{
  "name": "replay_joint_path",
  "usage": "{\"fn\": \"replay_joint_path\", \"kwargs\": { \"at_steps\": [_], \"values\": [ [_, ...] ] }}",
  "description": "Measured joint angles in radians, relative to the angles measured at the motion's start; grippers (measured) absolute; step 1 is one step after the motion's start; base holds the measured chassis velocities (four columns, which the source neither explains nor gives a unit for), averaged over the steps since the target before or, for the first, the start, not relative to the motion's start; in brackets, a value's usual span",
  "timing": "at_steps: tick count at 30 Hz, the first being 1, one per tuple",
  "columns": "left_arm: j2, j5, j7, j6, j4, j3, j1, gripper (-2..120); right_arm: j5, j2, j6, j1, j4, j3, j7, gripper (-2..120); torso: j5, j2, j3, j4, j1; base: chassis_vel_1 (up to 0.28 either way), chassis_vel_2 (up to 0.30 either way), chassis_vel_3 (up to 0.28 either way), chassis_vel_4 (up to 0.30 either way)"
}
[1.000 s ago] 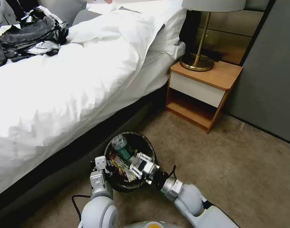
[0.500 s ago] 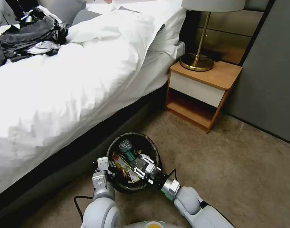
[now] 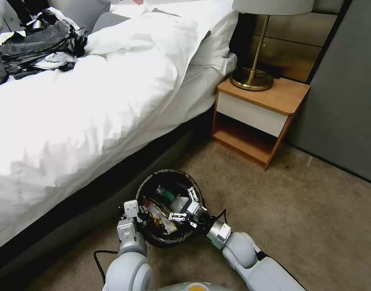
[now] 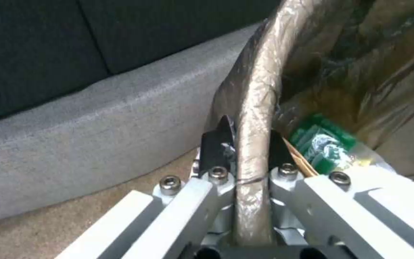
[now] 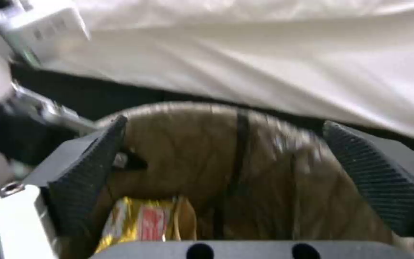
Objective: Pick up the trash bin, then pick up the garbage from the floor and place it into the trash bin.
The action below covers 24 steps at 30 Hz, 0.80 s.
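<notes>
The trash bin point(image 3: 169, 173) is round with a dark bag over its rim, and it sits low beside the bed. My left gripper point(image 3: 139, 213) is shut on its left rim; in the left wrist view the bagged rim point(image 4: 258, 86) runs between the fingers of the left gripper point(image 4: 245, 138). Above the bin's mouth, my right gripper point(image 3: 180, 204) is open with nothing in it. Garbage lies inside: a green-labelled bottle point(image 3: 166, 195) point(image 4: 324, 144) and yellow-red wrappers point(image 3: 159, 215) point(image 5: 140, 220). In the right wrist view, the spread pads of the right gripper point(image 5: 235, 169) frame the brown liner point(image 5: 274, 162).
The white bed point(image 3: 72, 109) with its dark base fills the left side. A wooden nightstand point(image 3: 260, 111) carrying a brass lamp point(image 3: 254, 76) stands at the back right. A grey wall point(image 3: 347, 89) lies to the right, and open carpet point(image 3: 306, 218) spreads to the right of the bin.
My right gripper has opened over the bin and turned. The green-labelled bottle it carried now lies lower inside the bin. The left gripper keeps its hold on the rim.
</notes>
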Motion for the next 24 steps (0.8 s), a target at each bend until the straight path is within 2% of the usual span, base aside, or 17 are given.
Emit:
{"fn": "replay_joint_path", "kwargs": {
  "at_steps": [8,11,12,14,16,18,19,22,24],
  "values": [
    [0.002,0.000,0.000,0.000,0.001,0.001,-0.001,0,-0.002,-0.014,-0.016,-0.016,0.107,-0.013,0.027,100,0.0000,0.000,0.000,0.0000,0.000,0.000,0.000,0.000,0.000],
    [0.008,0.000,0.000,0.000,0.001,-0.001,0.001,0,-0.005,-0.022,-0.032,-0.032,0.233,0.006,0.071,100,0.0000,0.000,0.000,0.0001,0.000,0.000,0.000,0.000,0.000],
    [0.008,0.000,0.000,0.000,0.001,-0.001,0.001,0,-0.005,-0.022,-0.032,-0.032,0.233,0.006,0.071,100,0.0000,0.000,0.000,0.0001,0.000,0.000,0.000,0.000,0.000],
    [0.013,0.000,0.000,0.000,0.000,-0.006,0.002,0,-0.006,-0.014,-0.061,-0.071,0.378,0.060,0.127,100,0.0000,0.000,0.000,0.0002,0.000,0.000,0.000,0.000,0.000],
    [0.015,0.000,0.000,0.000,-0.001,-0.007,0.003,0,-0.009,-0.006,-0.066,-0.093,0.425,0.085,0.150,100,-0.0002,0.000,0.000,0.0000,0.000,0.000,0.000,0.000,0.000],
    [0.018,0.000,0.000,0.007,-0.005,-0.012,0.008,0,-0.032,0.022,-0.071,-0.164,0.510,0.151,0.235,100,0.0000,0.000,0.000,0.0001,0.000,0.000,0.000,0.000,0.000],
    [0.018,0.000,0.000,0.007,-0.005,-0.012,0.008,0,-0.032,0.022,-0.071,-0.164,0.510,0.151,0.235,100,0.0000,0.000,0.000,0.0001,0.000,0.000,0.000,0.000,0.000],
    [0.025,-0.001,0.002,0.010,-0.007,-0.019,0.015,0,-0.067,0.054,-0.062,-0.296,0.545,0.263,0.308,100,0.0000,0.000,0.000,-0.0003,0.000,0.000,0.000,0.000,0.000],
    [0.027,-0.001,0.002,0.010,-0.009,-0.020,0.017,0,-0.072,0.061,-0.047,-0.333,0.540,0.291,0.330,100,-0.0001,0.000,0.000,-0.0003,0.000,0.000,0.000,0.000,0.000]
  ]
}}
